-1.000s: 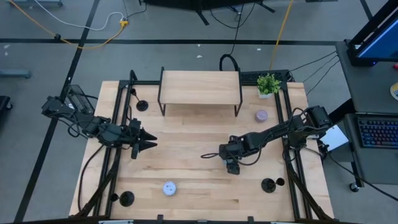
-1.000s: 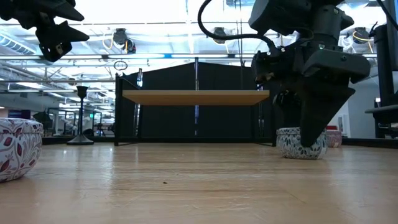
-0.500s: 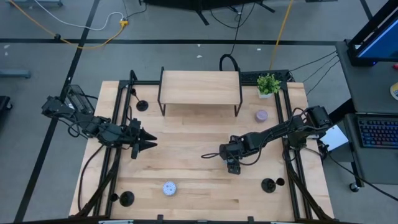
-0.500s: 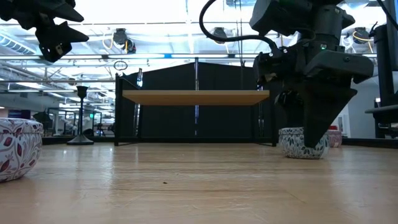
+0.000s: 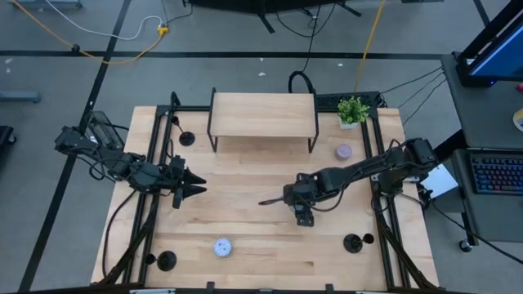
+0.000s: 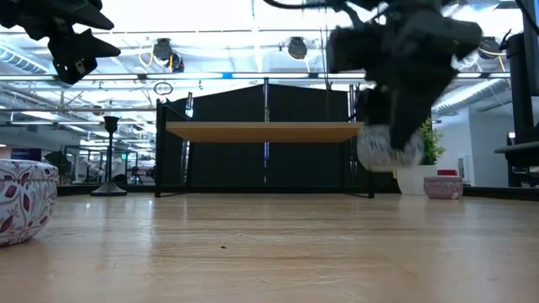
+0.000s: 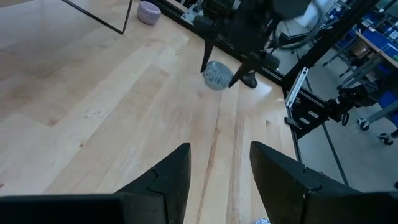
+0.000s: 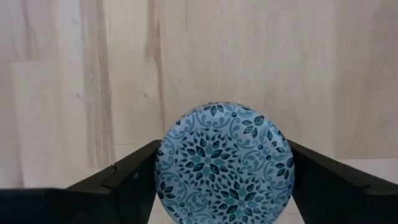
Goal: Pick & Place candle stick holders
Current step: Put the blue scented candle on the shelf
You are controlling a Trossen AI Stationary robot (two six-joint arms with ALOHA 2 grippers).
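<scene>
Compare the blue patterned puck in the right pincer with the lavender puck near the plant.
The blue puck carries a floral print; the lavender puck is patterned too. The blue puck is clamped in the right pincer and hangs clear of the table; the lavender puck rests on it, untouched. Both are short round pucks.

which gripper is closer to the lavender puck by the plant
Right. The right gripper, holding a blue patterned puck, sits mid-table, diagonally in front of the lavender puck. The left gripper hovers near the table's left side, much farther from it.
</scene>
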